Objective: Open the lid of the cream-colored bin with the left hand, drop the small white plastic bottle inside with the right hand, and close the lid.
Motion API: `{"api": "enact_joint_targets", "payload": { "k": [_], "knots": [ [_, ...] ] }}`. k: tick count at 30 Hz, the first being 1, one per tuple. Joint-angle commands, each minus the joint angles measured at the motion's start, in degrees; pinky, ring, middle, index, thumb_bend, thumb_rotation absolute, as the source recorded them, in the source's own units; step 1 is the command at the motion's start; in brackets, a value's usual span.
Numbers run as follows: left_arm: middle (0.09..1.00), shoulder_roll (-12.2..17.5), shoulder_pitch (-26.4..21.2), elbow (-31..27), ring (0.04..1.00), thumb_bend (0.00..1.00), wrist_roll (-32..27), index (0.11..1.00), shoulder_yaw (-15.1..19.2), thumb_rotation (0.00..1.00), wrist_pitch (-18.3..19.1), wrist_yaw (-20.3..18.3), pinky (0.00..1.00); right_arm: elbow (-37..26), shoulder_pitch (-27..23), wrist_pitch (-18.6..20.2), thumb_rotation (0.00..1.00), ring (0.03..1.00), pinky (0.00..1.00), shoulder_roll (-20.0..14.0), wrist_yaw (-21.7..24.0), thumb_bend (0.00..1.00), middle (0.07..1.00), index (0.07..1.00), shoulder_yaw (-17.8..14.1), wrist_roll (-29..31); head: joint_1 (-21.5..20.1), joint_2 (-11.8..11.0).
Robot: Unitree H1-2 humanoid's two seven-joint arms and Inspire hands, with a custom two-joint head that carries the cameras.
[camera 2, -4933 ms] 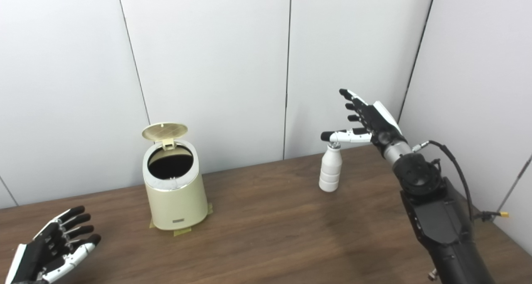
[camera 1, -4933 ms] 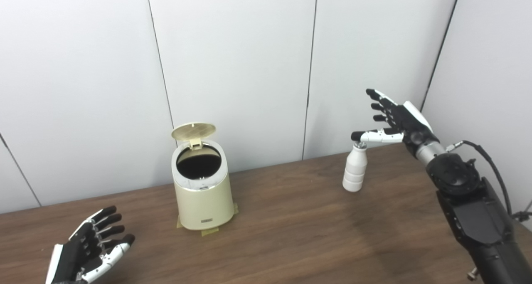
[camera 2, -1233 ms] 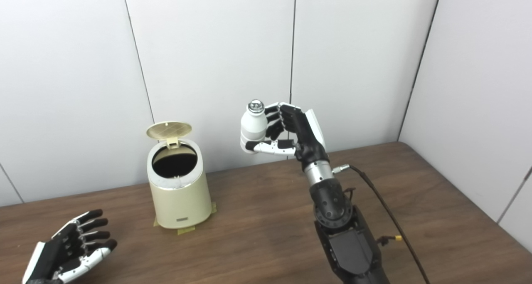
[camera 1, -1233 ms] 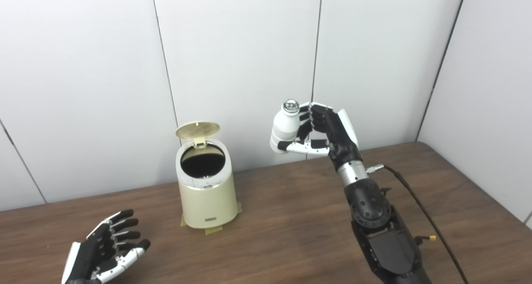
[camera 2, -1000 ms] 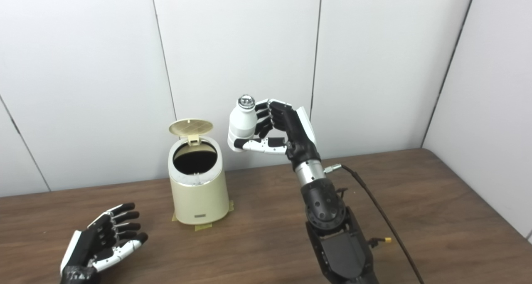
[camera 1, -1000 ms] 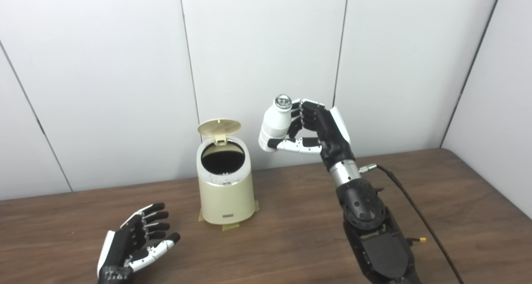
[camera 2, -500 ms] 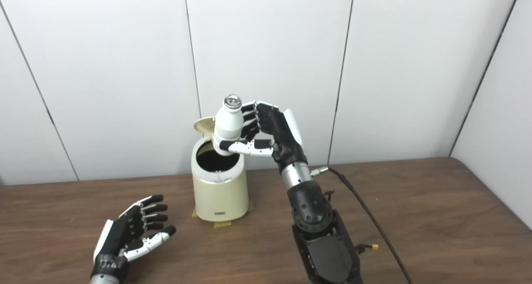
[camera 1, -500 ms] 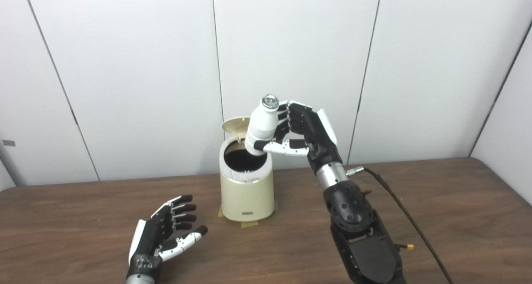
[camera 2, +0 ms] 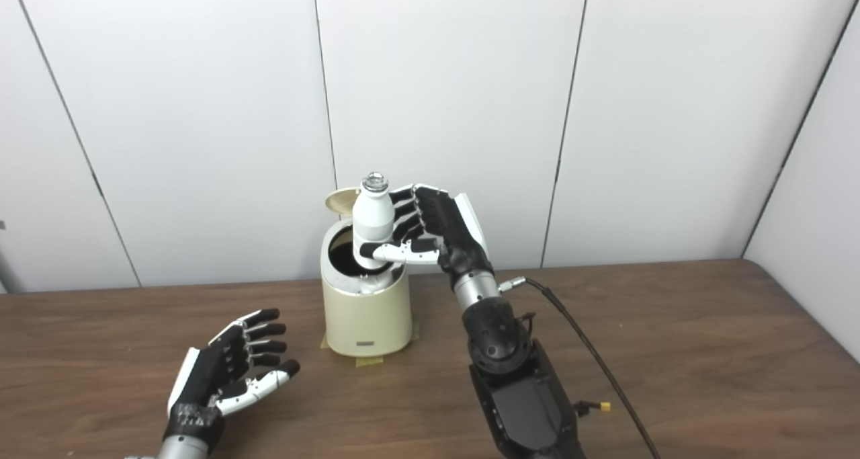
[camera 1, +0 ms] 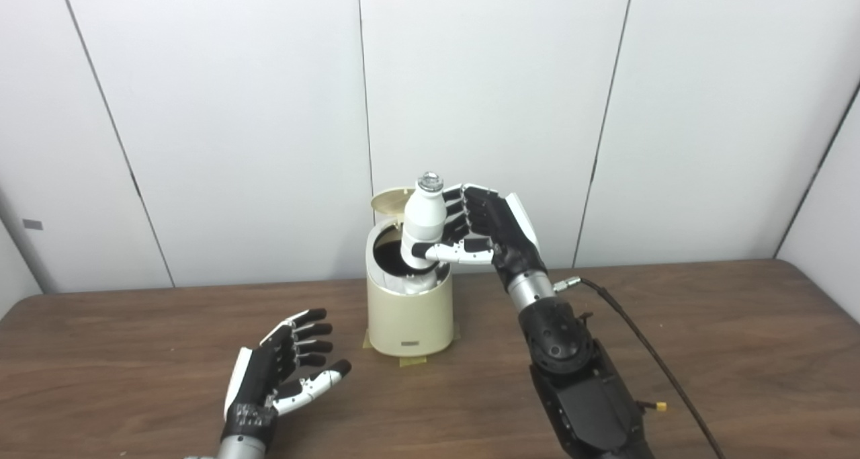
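Nearest, the left hand (camera 1: 279, 375) hovers low over the desk (camera 1: 705, 351) with fingers (camera 1: 310, 329) spread, holding nothing. Just beyond it stands the bin (camera 1: 410, 311) on tape strips, lid (camera 1: 388, 199) tipped up at the back. Above its mouth the right hand (camera 1: 494, 234) has its fingers wrapped round the upright bottle (camera 1: 422, 227), whose base dips inside the rim.

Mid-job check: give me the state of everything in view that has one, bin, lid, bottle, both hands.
Cream-colored bin: upright on the table, mouth uncovered.
Lid: open, tipped back behind the mouth.
White bottle: upright, capped, held over the bin's mouth, its base at or just inside the rim.
Right hand: shut on the bottle.
Left hand: open, holding nothing, low over the table left of the bin.
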Motion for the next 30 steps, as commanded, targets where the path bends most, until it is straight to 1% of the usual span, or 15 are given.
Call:
{"api": "enact_joint_targets", "payload": {
  "k": [1,5,10,16,24,30],
  "knots": [
    [0.735,-0.1,-2.6,-2.3,0.666,0.70,0.5,0.786,-0.2,0.01,-0.5,0.5,0.64,-0.5,-4.4,-2.6,0.00,0.386,0.32,-0.7,-1.3,0.51,0.466,0.543,-0.3,-0.6,0.1,0.2],
    [0.736,-0.5,-2.5,-2.6,0.668,0.71,0.1,0.785,-0.2,0.02,-0.1,0.6,0.64,1.0,-5.2,-2.2,0.00,0.386,0.32,-1.1,-1.7,0.51,0.465,0.544,-0.3,-0.9,0.3,0.3],
    [0.735,-1.0,-2.5,-2.7,0.671,0.71,-0.1,0.782,-0.2,0.00,-0.2,0.6,0.64,3.6,-6.4,-3.5,0.00,0.384,0.32,-1.6,-2.2,0.51,0.469,0.546,-0.2,-0.7,0.8,0.5],
    [0.737,-1.3,-2.7,-2.6,0.673,0.71,0.4,0.781,-0.4,0.00,0.0,0.8,0.65,5.7,-7.4,-5.1,0.00,0.387,0.32,-1.6,-2.7,0.51,0.470,0.544,-0.2,-0.8,1.2,0.8],
    [0.740,-1.5,-2.6,-3.2,0.676,0.71,0.8,0.782,-0.7,0.00,0.7,1.1,0.63,6.7,-7.6,-5.2,0.00,0.385,0.32,-1.5,-3.2,0.51,0.471,0.548,-0.1,-1.1,1.6,1.2],
    [0.730,-1.8,-2.6,-3.7,0.665,0.71,0.8,0.777,-0.7,0.00,1.5,1.2,0.65,6.7,-7.2,-4.7,0.00,0.392,0.33,-1.4,-3.7,0.51,0.467,0.545,0.6,-2.1,1.7,1.5]
  ]
}}
